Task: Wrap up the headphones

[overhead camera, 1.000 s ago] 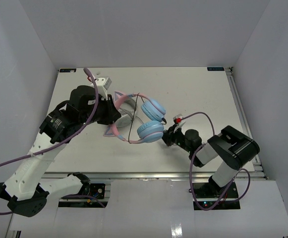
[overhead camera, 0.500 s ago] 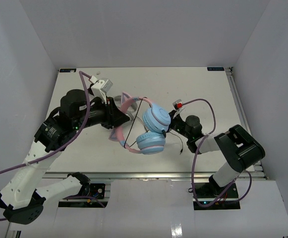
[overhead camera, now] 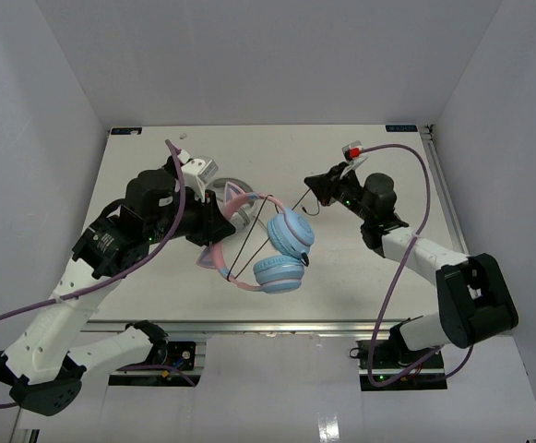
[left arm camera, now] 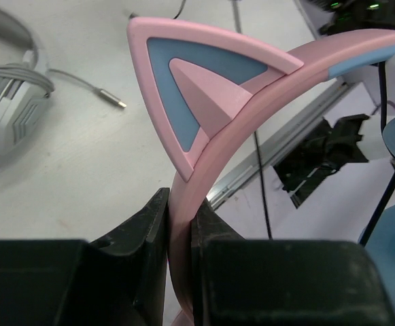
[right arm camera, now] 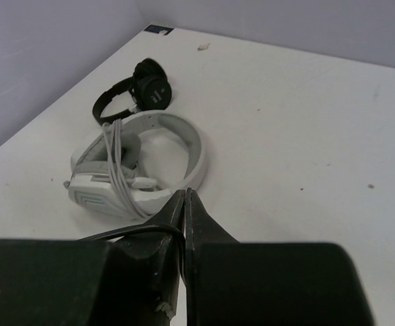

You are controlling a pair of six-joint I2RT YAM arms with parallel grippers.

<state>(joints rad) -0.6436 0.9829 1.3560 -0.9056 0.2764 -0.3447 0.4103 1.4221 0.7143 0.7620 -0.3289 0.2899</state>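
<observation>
Left wrist view: left gripper (left arm camera: 181, 214) clamps the headphones (overhead camera: 291, 233) by the headband (left arm camera: 251, 88), right gripper (right arm camera: 185, 200) pinches the cable (right arm camera: 132, 233); too hard a tug could yank it free.

No text, brand or number could be read anywhere. A small blue label (overhead camera: 125, 131) sat at the far left corner of the table (overhead camera: 369, 268) and a second label (overhead camera: 401, 127) at its far right corner, both too small to make out.

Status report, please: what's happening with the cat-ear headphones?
Left pincer shut on headphones, at pink headband. Right pincer shut on their cable. Grey-white headphones on table nearby.
</observation>
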